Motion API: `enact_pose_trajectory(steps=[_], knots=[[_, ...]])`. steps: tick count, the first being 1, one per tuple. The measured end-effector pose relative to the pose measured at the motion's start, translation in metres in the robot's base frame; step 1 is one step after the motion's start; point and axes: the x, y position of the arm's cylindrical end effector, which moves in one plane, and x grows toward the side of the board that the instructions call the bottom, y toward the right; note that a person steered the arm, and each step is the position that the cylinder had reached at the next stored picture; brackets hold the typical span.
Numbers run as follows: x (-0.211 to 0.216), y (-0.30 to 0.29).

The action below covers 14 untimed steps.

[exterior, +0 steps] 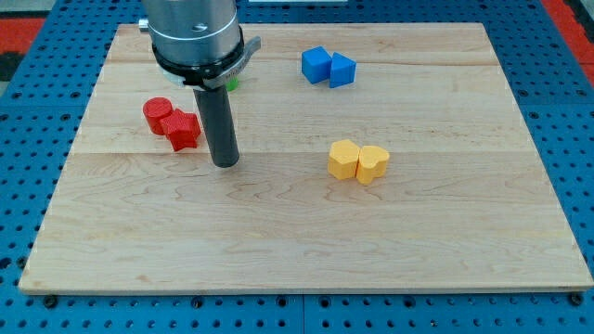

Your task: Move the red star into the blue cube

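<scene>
The red star point(184, 129) lies at the view's left on the wooden board, touching a red cylinder point(157, 113) on its upper left. The blue cube point(316, 64) sits at the view's top, right of centre, touching a second blue block point(342, 70) on its right. My tip point(225, 162) rests on the board just right of and slightly below the red star, with a small gap between them. The blue cube is far up and to the right of my tip.
Two yellow blocks point(345, 159) point(373, 163) sit side by side right of centre. A green block point(232, 83) is mostly hidden behind the rod's mount near the top. The board point(306, 250) lies on a blue pegboard table.
</scene>
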Motion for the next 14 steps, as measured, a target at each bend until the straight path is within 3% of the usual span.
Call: enact_pose_trajectory(steps=[3,12,14], knots=[[0.009,0.043],[0.006,0.046],[0.030,0.100]])
